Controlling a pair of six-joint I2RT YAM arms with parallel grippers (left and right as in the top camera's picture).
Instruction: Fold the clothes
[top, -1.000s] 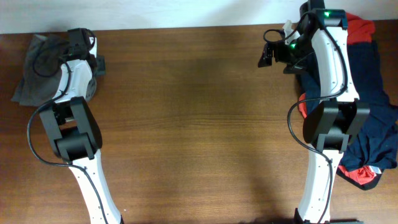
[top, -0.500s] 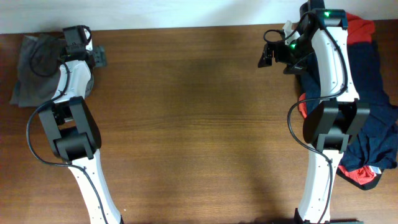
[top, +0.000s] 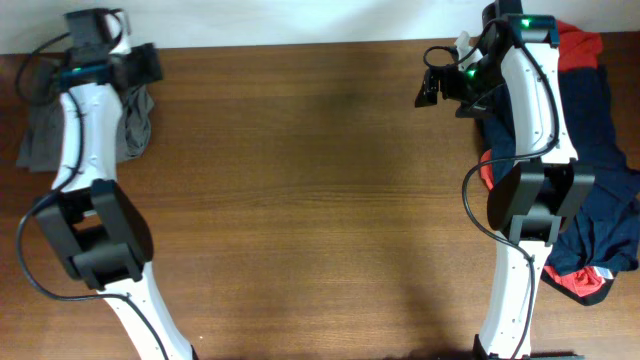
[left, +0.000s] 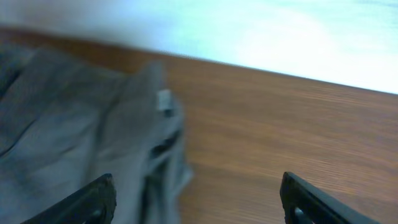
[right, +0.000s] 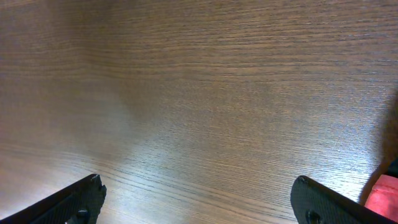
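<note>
At far-left table corner, left gripper agape over grey shorts; right gripper agape too.

The left arm has swung toward the upper left of the frame, carrying the left fingers upward and leaving the grey shorts more exposed.

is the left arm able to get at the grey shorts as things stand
Probably yes: the left pincer hangs open well above the grey shorts, and nothing lies on them or in between.
</note>
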